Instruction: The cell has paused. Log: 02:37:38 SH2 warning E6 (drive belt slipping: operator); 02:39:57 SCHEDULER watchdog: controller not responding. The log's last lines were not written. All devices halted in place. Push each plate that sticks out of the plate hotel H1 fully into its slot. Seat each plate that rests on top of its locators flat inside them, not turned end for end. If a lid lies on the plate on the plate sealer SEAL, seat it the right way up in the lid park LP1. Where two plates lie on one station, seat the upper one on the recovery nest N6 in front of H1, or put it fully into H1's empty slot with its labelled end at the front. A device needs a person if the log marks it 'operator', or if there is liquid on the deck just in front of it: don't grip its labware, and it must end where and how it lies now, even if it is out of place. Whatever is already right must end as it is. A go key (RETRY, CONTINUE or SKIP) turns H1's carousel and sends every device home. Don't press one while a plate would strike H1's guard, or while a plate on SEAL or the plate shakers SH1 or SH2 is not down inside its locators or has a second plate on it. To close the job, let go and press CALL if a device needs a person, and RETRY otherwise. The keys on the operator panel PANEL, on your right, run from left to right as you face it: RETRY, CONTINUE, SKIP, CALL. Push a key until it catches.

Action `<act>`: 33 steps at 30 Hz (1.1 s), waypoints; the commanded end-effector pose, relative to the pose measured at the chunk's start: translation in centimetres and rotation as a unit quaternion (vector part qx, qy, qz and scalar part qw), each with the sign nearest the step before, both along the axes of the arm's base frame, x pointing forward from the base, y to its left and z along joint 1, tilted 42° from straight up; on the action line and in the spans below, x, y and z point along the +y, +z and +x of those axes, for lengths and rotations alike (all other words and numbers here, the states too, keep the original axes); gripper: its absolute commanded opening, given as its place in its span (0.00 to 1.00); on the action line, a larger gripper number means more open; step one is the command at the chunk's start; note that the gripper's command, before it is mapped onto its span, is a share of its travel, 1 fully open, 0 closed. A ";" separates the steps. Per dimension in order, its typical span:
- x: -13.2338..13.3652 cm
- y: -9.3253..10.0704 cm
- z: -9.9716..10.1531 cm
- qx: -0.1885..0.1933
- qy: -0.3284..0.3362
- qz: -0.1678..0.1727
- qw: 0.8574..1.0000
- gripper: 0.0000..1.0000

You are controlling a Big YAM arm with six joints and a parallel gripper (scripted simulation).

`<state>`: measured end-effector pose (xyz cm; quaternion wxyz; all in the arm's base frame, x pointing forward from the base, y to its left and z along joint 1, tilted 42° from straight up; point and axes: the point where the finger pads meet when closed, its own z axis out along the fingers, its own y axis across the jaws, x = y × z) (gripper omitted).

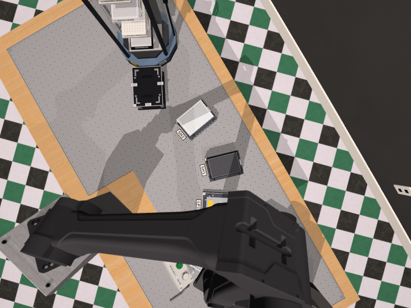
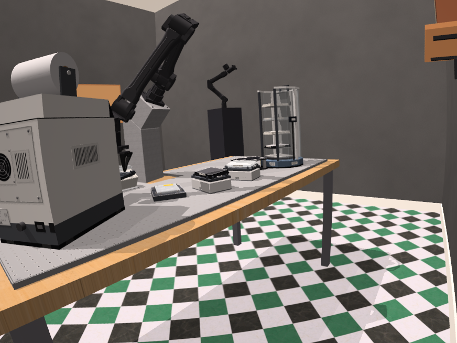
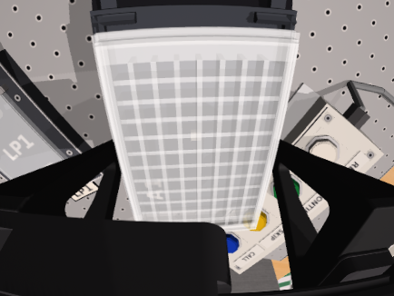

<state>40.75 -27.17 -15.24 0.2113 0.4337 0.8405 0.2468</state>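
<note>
In the wrist view a clear white well plate (image 3: 196,126) lies lengthwise between my fingers, its far end against a black frame (image 3: 193,14). My gripper (image 3: 197,148) stands wide, with a finger against each long side of the plate, and is shut on it. From the side the gripper (image 2: 124,165) hangs just behind the sealer SEAL (image 2: 55,165), low over the deck. The lid park LP1 (image 1: 215,196) holds a pale lid with a yellow mark. The operator panel PANEL lies just to the plate's right, with its blue and yellow keys showing.
SH1 (image 1: 224,164) carries a black plate. SH2 (image 1: 195,118) carries a clear plate. Nest N6 (image 1: 148,86) stands bare in front of plate hotel H1 (image 1: 139,29). My arm hides SEAL's stage in the overhead view.
</note>
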 end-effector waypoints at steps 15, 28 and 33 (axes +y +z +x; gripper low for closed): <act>-0.2 -0.1 1.0 -0.006 -0.002 -0.005 1.000 0.84; 0.0 -0.1 1.0 -0.005 -0.002 -0.004 1.000 0.84; 0.1 -0.4 0.9 -0.004 -0.002 -0.003 1.000 0.84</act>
